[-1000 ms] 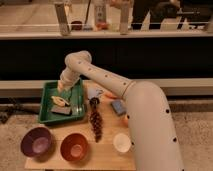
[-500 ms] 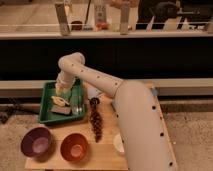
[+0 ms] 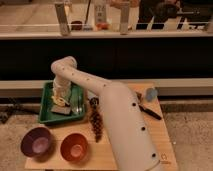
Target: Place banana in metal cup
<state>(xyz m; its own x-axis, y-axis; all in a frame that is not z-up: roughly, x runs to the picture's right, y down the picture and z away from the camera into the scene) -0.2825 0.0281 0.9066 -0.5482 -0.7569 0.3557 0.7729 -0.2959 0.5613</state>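
One white arm rises from the lower right, bends at its elbow and drops the gripper (image 3: 60, 93) over the left half of a green tray (image 3: 46, 119). Whether the gripper is open or closed cannot be told. The banana (image 3: 56, 100), small and pale yellow, lies in the tray directly under the gripper; contact between them cannot be made out. A grey block (image 3: 62, 110) sits just in front of the banana, and a shiny item (image 3: 78, 106) stands in the tray's right part. On the wooden table (image 3: 125, 160) are a purple bowl (image 3: 37, 143), an orange bowl (image 3: 75, 148), a dark brown cone (image 3: 95, 124), a grey-blue cup (image 3: 150, 93) and a black tool (image 3: 150, 112). A pale card (image 3: 99, 11) on the ledge behind bears writing too small to read.
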